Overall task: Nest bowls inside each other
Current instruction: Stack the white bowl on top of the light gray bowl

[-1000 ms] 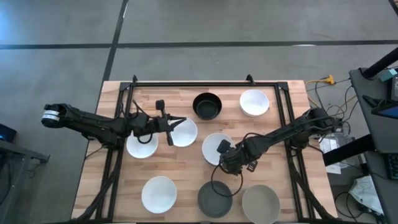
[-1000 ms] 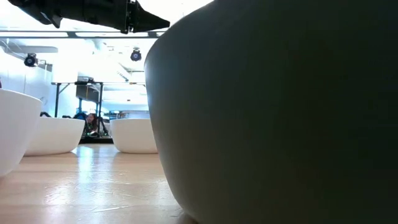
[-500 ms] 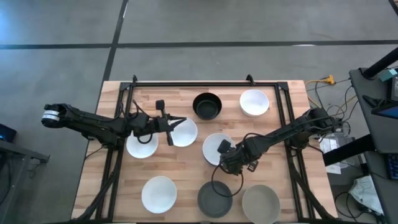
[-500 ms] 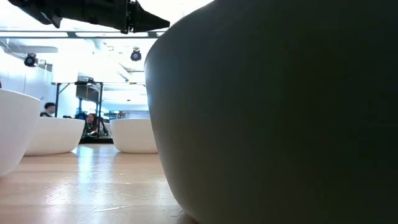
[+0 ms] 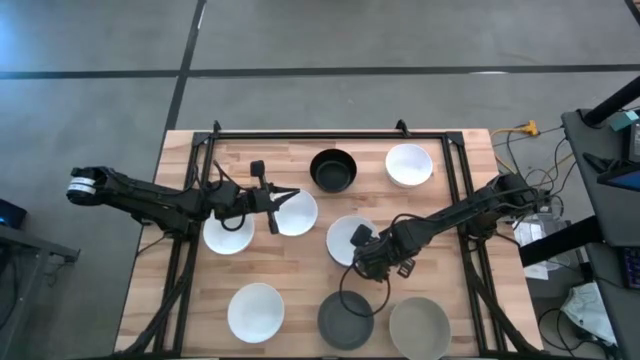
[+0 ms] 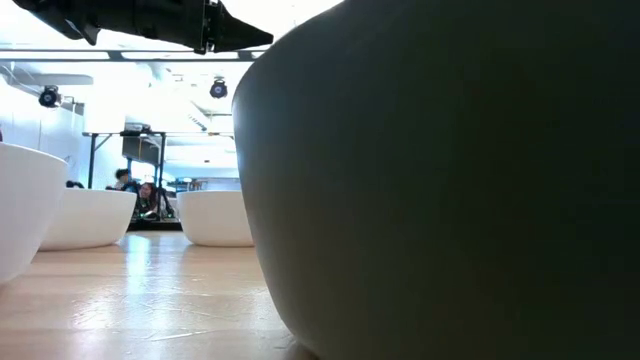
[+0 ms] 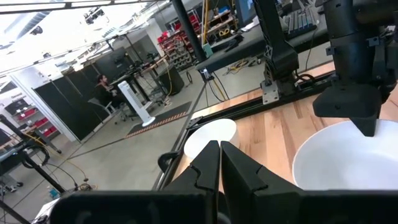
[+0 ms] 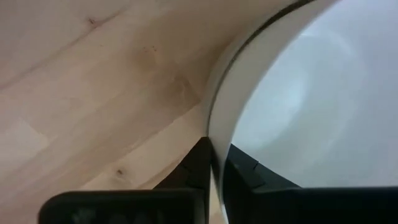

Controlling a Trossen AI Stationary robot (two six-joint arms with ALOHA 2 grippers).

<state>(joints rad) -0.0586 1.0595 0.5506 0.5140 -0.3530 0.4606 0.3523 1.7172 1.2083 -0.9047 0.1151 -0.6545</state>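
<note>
Almost nothing has shifted since the earlier frames: both arms sit where they were, and only the white bowl (image 5: pixel 347 238) at the centre of the high view has edged very slightly, along with the right gripper (image 5: pixel 362 247) that holds it. That gripper's fingers are closed on the bowl's rim at its lower right edge, and the right wrist view shows one finger (image 8: pixel 200 163) outside the wall and the other inside, pinching the thin rim with the wooden table (image 8: pixel 93 93) beneath. The left gripper (image 5: pixel 275 199) hangs at the centre left of the high view, over the left edge of another white bowl (image 5: pixel 296 213), its jaws pressed together with nothing between them, as the left wrist view confirms. A third white bowl (image 5: pixel 227 233) lies just left of that one, partly under the left arm. Along the upper part of the table sit the glossy black bowl (image 5: pixel 333 169) and a white bowl (image 5: pixel 409 165) to its right. Across the lower edge, from left to right, stand a white bowl (image 5: pixel 255 312), the dark grey bowl (image 5: pixel 345 321) and a pale grey-green bowl (image 5: pixel 419 327). The dark bowl wall (image 6: pixel 450 180) fills most of the low view.
</note>
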